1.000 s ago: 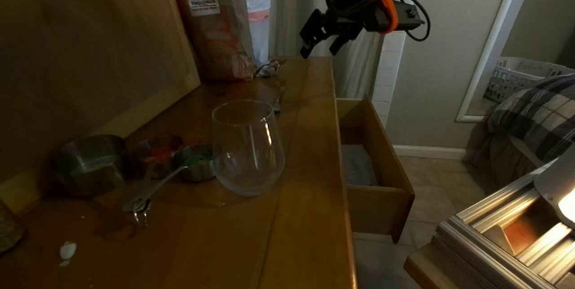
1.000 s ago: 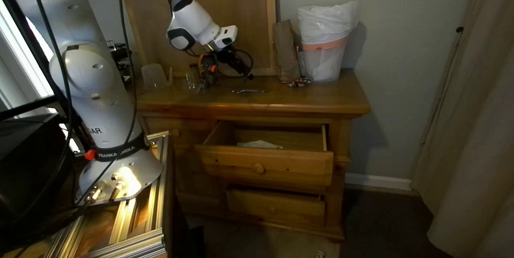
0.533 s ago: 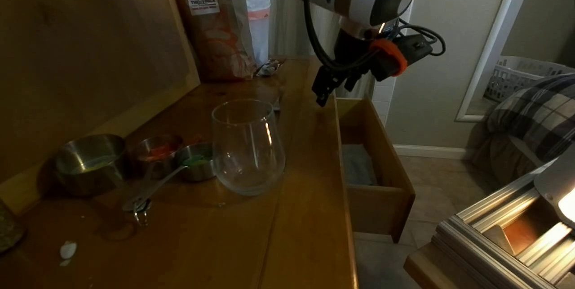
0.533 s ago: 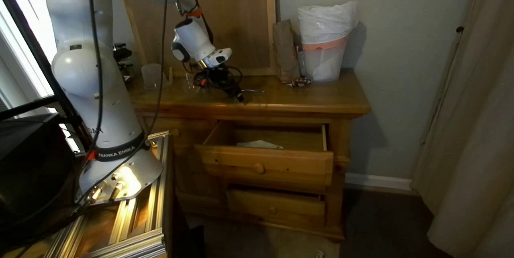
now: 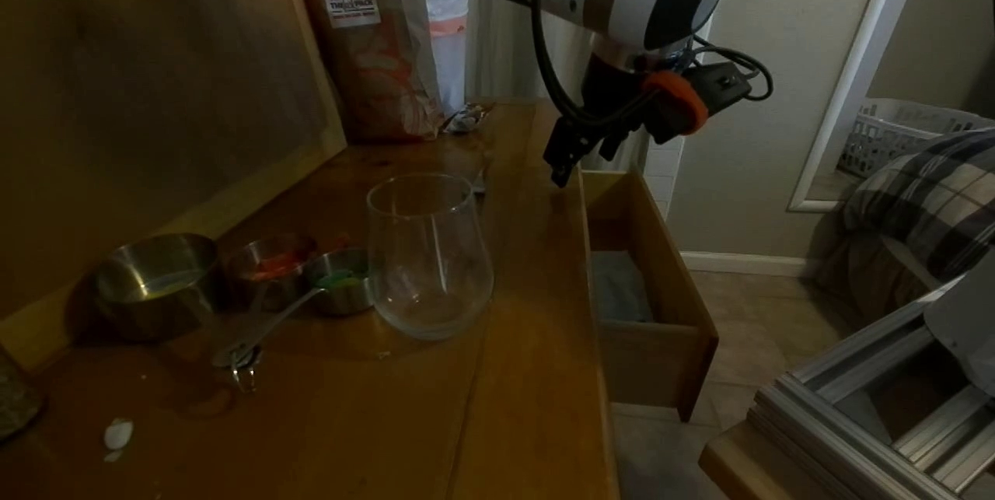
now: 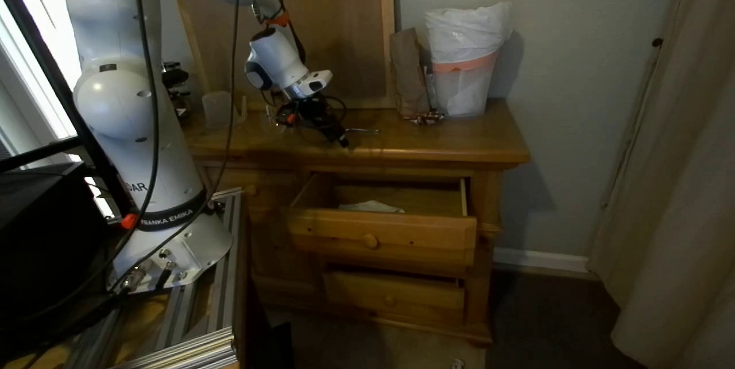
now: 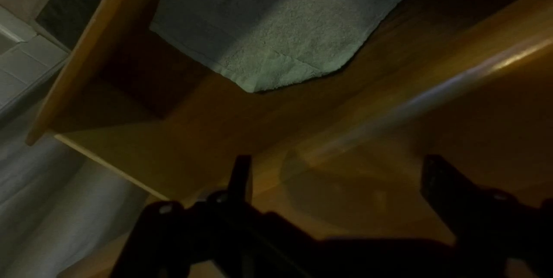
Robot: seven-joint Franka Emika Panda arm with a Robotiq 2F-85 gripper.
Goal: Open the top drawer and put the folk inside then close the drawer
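The top drawer (image 6: pixel 382 237) of the wooden dresser is pulled open, with a wood knob on its front. Its inside, with a grey-green cloth (image 7: pixel 276 31) lying in it, shows in the wrist view. A thin silver utensil, apparently the fork (image 6: pixel 364 130), lies on the dresser top, partly hidden by my gripper in that exterior view. In an exterior view a bit of it (image 5: pixel 479 185) shows behind the glass. My gripper (image 7: pixel 337 172) is open and empty. It hangs above the dresser's front edge, beside the open drawer, as an exterior view shows (image 5: pixel 583 162).
A clear stemless glass (image 5: pixel 430 267) and metal measuring cups (image 5: pixel 159 282) stand on the dresser top (image 5: pixel 536 375). A paper bag (image 5: pixel 373 49) and a bin with a white liner (image 6: pixel 468 65) stand at the far end. The lower drawer (image 6: pixel 396 294) is slightly open.
Over the last second my gripper has come down and moved toward the dresser's front edge. In the last half second it has barely moved. The bright light on the robot's base is gone.
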